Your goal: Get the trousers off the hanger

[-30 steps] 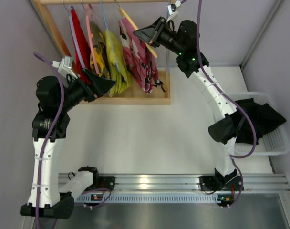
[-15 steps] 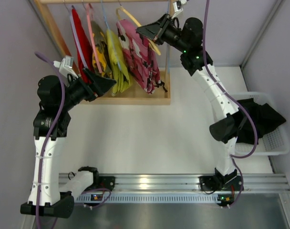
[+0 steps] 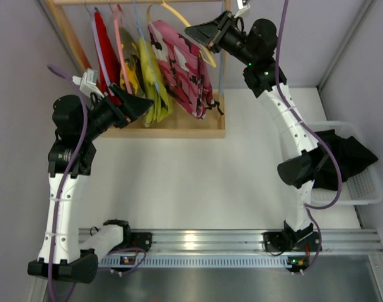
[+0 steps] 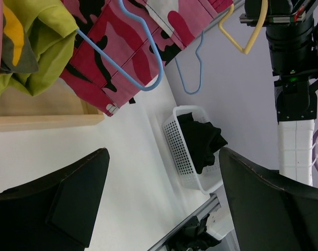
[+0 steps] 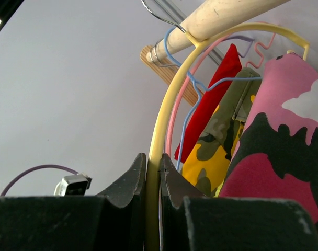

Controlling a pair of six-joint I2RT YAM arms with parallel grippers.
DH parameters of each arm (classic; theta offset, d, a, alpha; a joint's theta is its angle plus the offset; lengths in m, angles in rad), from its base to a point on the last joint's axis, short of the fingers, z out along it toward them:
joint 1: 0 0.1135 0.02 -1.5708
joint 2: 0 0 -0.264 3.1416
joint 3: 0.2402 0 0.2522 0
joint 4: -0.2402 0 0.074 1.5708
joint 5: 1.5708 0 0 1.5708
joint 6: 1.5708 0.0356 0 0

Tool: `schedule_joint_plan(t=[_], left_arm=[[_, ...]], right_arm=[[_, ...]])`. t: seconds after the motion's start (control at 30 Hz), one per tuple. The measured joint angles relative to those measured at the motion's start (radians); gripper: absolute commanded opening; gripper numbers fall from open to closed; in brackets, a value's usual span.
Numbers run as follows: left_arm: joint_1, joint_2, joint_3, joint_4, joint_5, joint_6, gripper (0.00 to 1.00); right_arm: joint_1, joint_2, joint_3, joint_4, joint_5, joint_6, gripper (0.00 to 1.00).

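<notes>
Camouflage trousers (image 3: 179, 66) in pink, white and black hang below the wooden rail (image 5: 222, 15) on a yellow hanger (image 5: 153, 136), at the right end of the row of garments on that rail. I see my right gripper (image 5: 152, 172) pinched tight on the yellow hanger's wire, just under the rail. Further left along the rail come the yellow-green garments (image 3: 152, 82) and then a red garment (image 3: 102, 44). My left gripper (image 4: 164, 193) sits low in front of the rail, jaws spread wide with nothing between them, near the yellow-green cloth. Black trousers (image 3: 342, 154) lie bundled in a white basket (image 3: 368, 189), well to the right of the rail on the table (image 3: 198, 182).
</notes>
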Motion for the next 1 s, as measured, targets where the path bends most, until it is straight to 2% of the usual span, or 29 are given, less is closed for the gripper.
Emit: schedule_joint_plan(t=[0.4,0.6,0.77,1.0], left_arm=[[-0.008,0.101,0.014,0.098,0.008,-0.059,0.91],[-0.019,0.101,0.016,0.117,0.008,-0.063,0.91],[-0.027,0.101,0.020,0.140,0.009,-0.077,0.90],[-0.052,0.097,0.020,0.259,0.043,-0.198,0.93]], right_arm=[[-0.023,-0.042,-0.061,0.018,-0.013,0.020,0.00],[-0.062,-0.161,-0.242,0.081,-0.017,0.028,0.00],[-0.092,-0.224,-0.323,0.108,-0.039,0.036,0.00],[-0.103,-0.336,-0.499,0.201,-0.080,0.035,0.00]])
